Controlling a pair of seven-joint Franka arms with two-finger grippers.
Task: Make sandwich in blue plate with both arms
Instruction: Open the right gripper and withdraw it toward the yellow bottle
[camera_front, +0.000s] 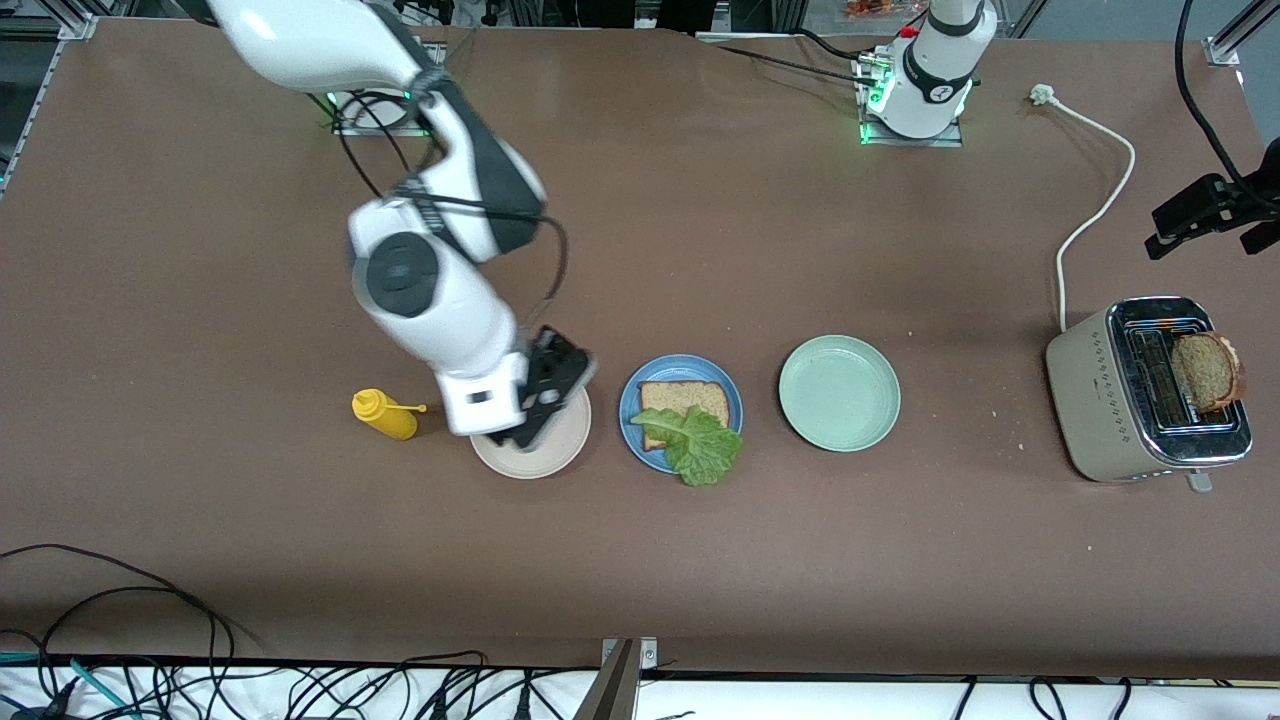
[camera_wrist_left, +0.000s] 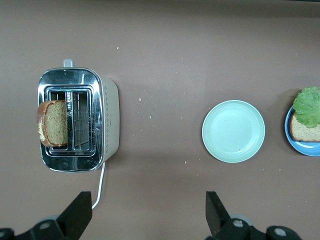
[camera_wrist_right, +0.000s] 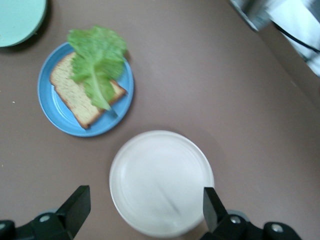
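Brown table (camera_front: 700, 560), plates ranged mid-surface between the arms' ends.
Bread slice (camera_front: 684, 400) and lettuce (camera_front: 700, 445) lie in blue plate (camera_front: 632, 412). Right gripper (camera_wrist_right: 145, 210), fingers spread, hangs over beige plate (camera_front: 560, 450); left gripper (camera_wrist_left: 149, 212), spread, waits above. Toaster (camera_front: 1100, 400) holds a slice (camera_front: 1205, 372); mustard bottle (camera_front: 385, 414), mint-green plate (camera_front: 838, 392) alongside.

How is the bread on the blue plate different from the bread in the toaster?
The bread on the blue plate lies flat; the bread in the toaster stands up out of a slot of the toaster. The plate slice is partly covered by a lettuce leaf; the toaster slice is bare. The plate slice looks square, the toaster slice rounded on top. Both are brown with darker crusts.
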